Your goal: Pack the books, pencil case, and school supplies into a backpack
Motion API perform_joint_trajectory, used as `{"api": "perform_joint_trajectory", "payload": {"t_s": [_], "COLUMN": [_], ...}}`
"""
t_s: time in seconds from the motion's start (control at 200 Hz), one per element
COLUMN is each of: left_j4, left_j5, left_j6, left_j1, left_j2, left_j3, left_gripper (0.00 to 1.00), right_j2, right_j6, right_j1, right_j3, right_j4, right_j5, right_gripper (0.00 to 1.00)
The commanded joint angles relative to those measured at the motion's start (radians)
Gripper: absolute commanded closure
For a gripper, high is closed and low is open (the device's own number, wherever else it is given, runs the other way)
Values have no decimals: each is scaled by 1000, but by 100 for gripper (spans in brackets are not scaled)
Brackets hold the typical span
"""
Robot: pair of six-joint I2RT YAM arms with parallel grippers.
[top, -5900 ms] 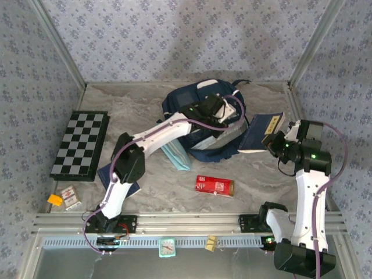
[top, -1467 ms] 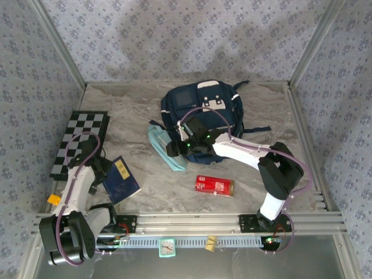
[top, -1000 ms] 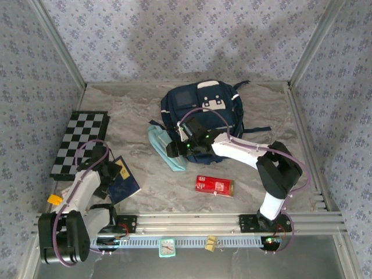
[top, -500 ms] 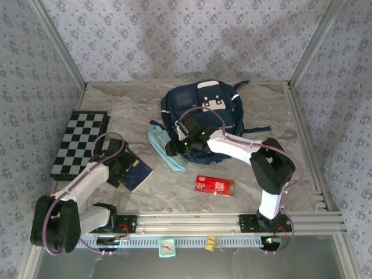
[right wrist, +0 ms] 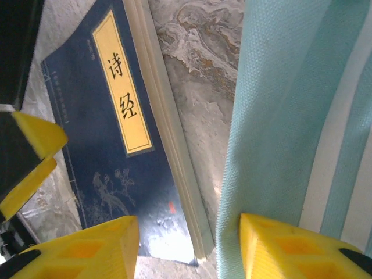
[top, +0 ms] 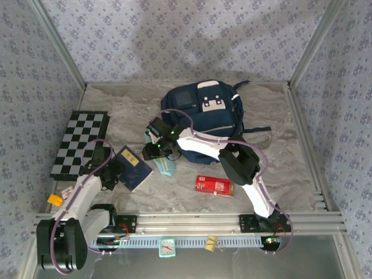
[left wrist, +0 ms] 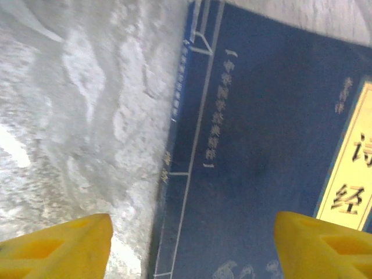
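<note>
Where the right wrist camera looks down, you read 诗经 on the yellow label (right wrist: 123, 87) of the navy book (right wrist: 99, 186), just beside the woven teal pencil case (right wrist: 273, 116). Your right gripper (right wrist: 189, 244) has its fingers spread, pinching nothing. Your left gripper (left wrist: 192, 250), also spread, straddles the book's spine edge on the marbled table (left wrist: 75, 116). From above, the backpack (top: 203, 110) lies mid-table toward the far edge and the red box (top: 214, 185) nearer the front edge.

Bright diffuse light, soft shadows; wrist views slightly blurred, glare on tabletop (left wrist: 70, 116).
</note>
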Motion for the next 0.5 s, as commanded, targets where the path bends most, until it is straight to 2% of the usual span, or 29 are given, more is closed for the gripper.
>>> {"api": "perform_joint_trajectory", "payload": {"t_s": [0.0, 0.165, 0.265, 0.36, 0.495], "left_j4": [37, 41, 45, 49, 64], "left_j5": [86, 121, 127, 131, 152], "left_j6": [67, 92, 98, 105, 110], "left_j1": [17, 45, 67, 80, 104], "left_j2": [-18, -16, -16, -16, -19], "left_j3": [-9, -11, -19, -28, -42], "left_gripper": [30, 31, 32, 34, 38], "right_j2": [36, -63, -90, -62, 49], "right_j6": [-26, -22, -22, -25, -17], "right_j1": [15, 42, 73, 99, 108], "right_j3": [77, 39, 81, 124, 245], "right_j4": [-104, -174, -250, -283, -325], "right_j5": [32, 158, 244, 286, 258], "right_gripper": [52, 51, 49, 50, 56]}}
